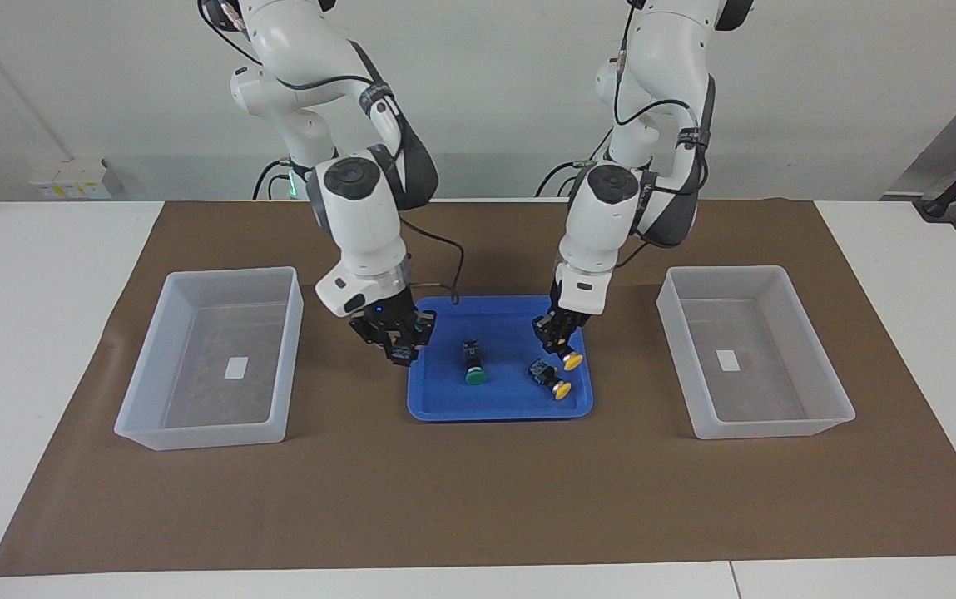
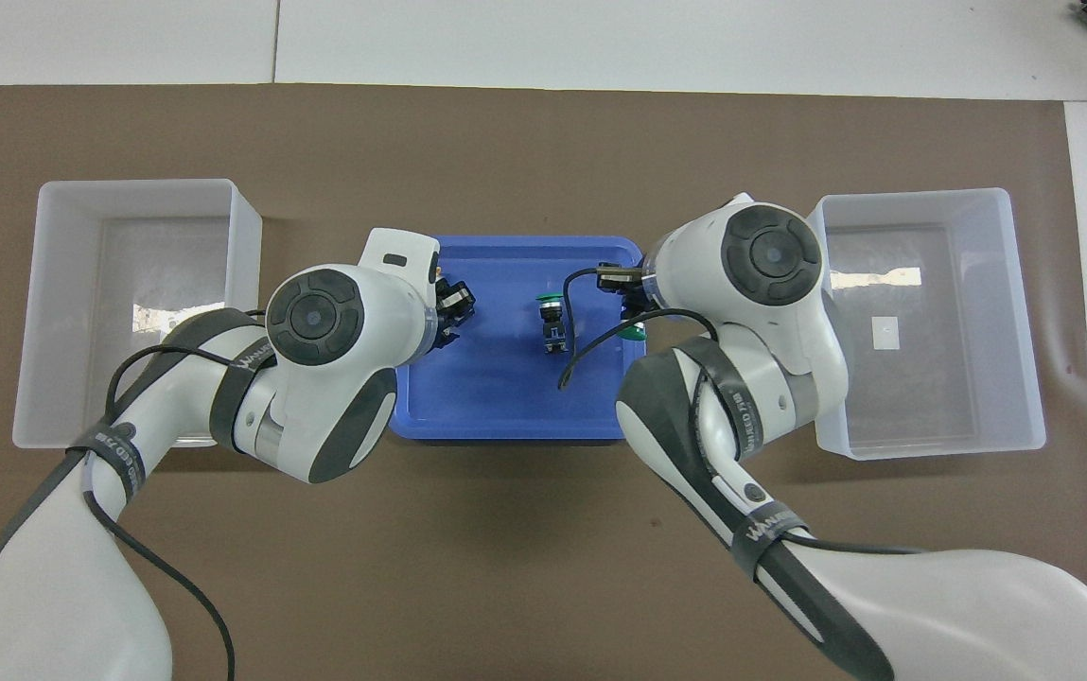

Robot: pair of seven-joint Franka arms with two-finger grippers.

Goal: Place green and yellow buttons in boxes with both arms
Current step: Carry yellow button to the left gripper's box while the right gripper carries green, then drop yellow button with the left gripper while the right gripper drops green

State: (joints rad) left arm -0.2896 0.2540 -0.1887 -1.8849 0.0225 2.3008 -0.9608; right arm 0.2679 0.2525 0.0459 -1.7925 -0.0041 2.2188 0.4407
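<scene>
At the frame's centre, a yellow button (image 1: 571, 360) is gripped by the left gripper (image 1: 558, 343) over the blue tray (image 1: 444, 408) (presumably for boxing); a green button (image 2: 635, 331) seems clamped by the right gripper (image 1: 398, 344).

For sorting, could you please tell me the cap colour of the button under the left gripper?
Yellow, clearest in the facing view.

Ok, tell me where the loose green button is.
In the facing view the green button lies in the blue tray, mid-tray, between the two end effectors.
</scene>
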